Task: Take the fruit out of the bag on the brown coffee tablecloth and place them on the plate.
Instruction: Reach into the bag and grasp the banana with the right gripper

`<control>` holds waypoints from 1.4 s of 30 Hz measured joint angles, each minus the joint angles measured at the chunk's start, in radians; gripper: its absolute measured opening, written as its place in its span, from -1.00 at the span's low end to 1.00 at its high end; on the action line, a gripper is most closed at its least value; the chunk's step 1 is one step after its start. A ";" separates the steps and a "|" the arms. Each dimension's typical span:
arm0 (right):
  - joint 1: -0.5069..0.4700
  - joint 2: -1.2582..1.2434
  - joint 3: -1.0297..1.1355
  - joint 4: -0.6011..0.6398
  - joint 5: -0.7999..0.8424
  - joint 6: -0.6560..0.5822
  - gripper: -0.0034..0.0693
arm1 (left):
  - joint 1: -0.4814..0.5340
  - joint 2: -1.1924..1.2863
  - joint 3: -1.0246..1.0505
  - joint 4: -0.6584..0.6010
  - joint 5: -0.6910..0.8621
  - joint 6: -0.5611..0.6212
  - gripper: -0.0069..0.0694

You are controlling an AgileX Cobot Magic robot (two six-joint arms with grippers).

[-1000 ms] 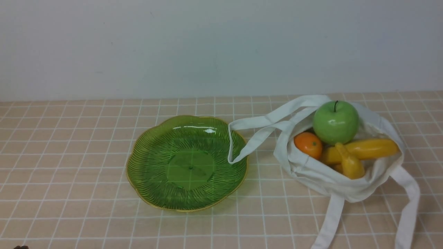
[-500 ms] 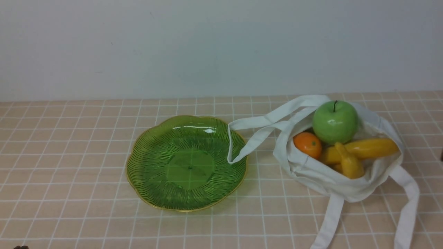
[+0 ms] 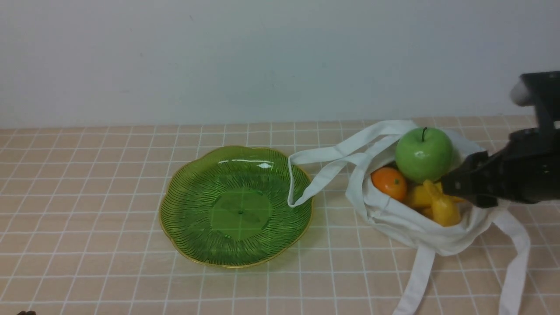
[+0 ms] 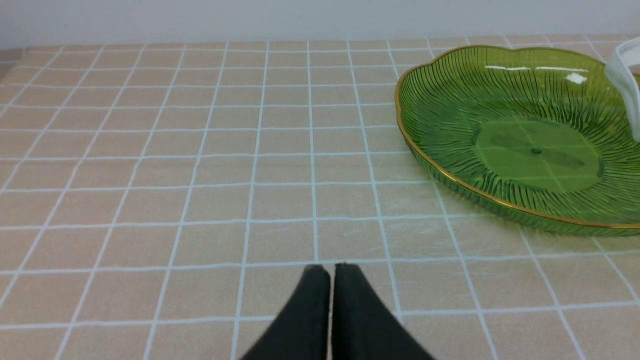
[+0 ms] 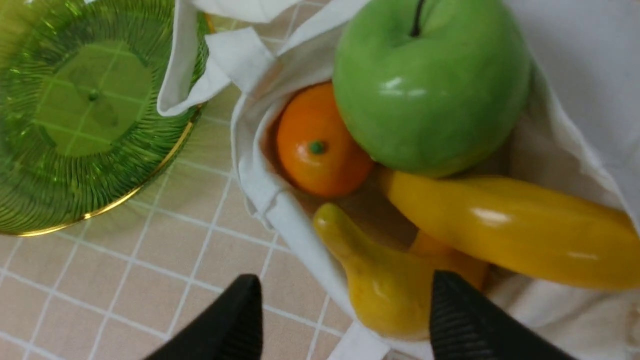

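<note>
Prob. lab/test rig, staged tabletop setup, plain pale wall (image 3: 175,57), checked tablecloth (image 3: 87,197), black robot arm (image 3: 533,175)

The brown coffee tablecloth (image 3: 87,197) carries the plate (image 3: 183,192) and, just beside it, the bag (image 3: 402,225).

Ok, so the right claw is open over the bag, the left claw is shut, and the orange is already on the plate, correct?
Not quite: the orange sits in the bag beside the green apple, as the right wrist view shows; the plate holds no fruit. The right claw is open over the bag and the left claw is shut.
</note>
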 joint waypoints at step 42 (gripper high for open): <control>0.055 0.012 -0.218 -0.139 0.169 0.202 -0.68 | 0.000 0.000 0.000 0.000 0.000 0.000 -0.84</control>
